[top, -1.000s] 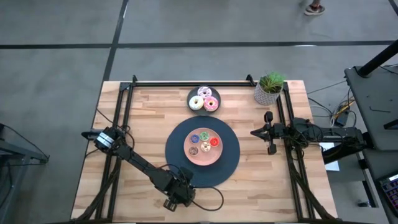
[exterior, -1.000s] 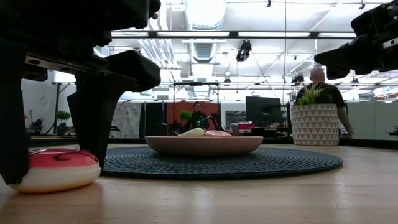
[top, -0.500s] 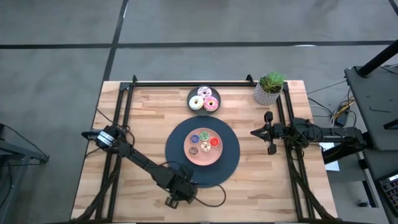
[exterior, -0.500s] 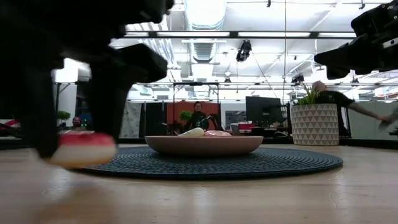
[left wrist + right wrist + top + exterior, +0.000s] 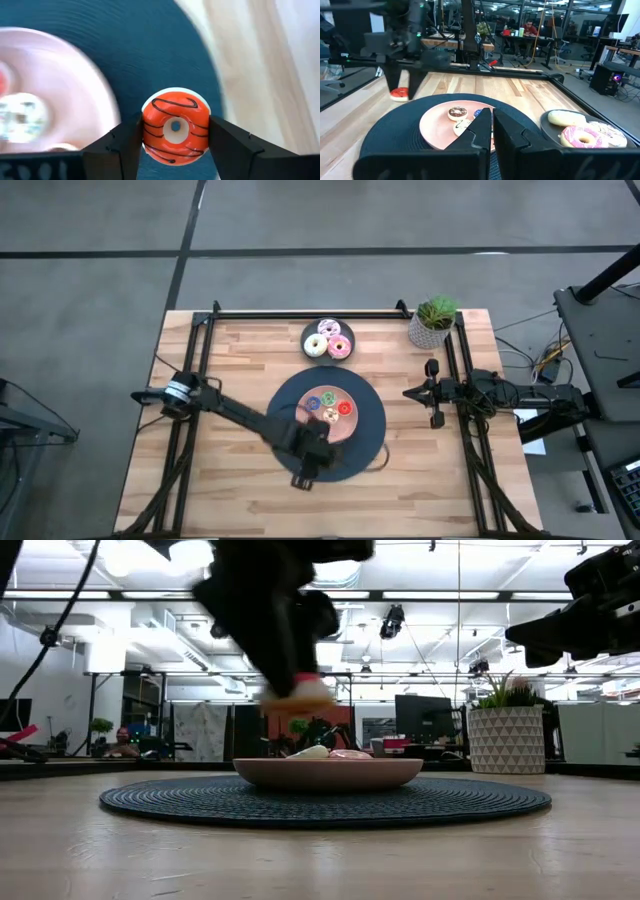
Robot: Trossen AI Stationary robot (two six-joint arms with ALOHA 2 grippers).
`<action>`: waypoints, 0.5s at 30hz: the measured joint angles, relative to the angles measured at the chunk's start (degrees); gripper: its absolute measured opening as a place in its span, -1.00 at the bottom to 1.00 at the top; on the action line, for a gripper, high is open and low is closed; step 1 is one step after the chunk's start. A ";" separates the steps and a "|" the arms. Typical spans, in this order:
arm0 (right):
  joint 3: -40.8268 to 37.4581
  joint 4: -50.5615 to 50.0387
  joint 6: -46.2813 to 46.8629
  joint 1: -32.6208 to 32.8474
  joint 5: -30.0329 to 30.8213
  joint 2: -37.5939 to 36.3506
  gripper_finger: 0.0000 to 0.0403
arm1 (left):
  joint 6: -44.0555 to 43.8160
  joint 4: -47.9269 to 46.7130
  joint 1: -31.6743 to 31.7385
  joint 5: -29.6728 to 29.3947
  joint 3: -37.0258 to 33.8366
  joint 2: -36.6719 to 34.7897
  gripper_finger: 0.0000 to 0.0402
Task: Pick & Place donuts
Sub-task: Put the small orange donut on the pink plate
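Overhead, wooden table carries dark mat — office behind, seemingly.

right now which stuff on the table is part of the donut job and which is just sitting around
Part of the job:
- red donut, held by the left gripper above the dark mat
- small donuts on the pink plate
- large donuts on the dark plate

Just there:
- potted plant
- right gripper, shut, waiting at the table's right
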 joint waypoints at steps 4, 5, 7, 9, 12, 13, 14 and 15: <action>0.01 0.00 0.00 0.00 0.01 0.00 -0.96 | -0.32 -0.07 4.10 -0.02 2.11 -0.01 -0.09; 0.01 -0.01 0.00 -0.02 0.01 0.00 -0.96 | -0.44 -0.07 5.04 -0.02 2.56 -0.01 -0.09; 0.00 -0.01 0.00 -0.01 0.01 0.00 -0.96 | -0.44 0.07 6.69 -0.08 3.23 -0.05 -0.09; -0.01 -0.01 0.00 -0.02 -0.01 0.00 -0.96 | -0.36 0.08 8.17 -0.04 3.51 -0.10 -0.09; 0.01 -0.01 0.00 -0.02 0.01 0.00 -0.96 | -0.24 0.04 10.12 -0.02 3.56 -0.10 -0.09; 0.00 0.01 0.00 -0.01 0.01 0.00 -0.96 | -0.22 0.07 10.61 -0.02 3.54 -0.10 -0.09; 0.00 -0.01 0.00 -0.01 0.01 0.00 -0.96 | -0.16 0.12 11.08 -0.02 3.42 -0.10 -0.09; 0.01 -0.01 0.00 -0.01 0.01 0.00 -0.96 | 0.08 0.11 11.55 -0.04 3.28 -0.10 -0.09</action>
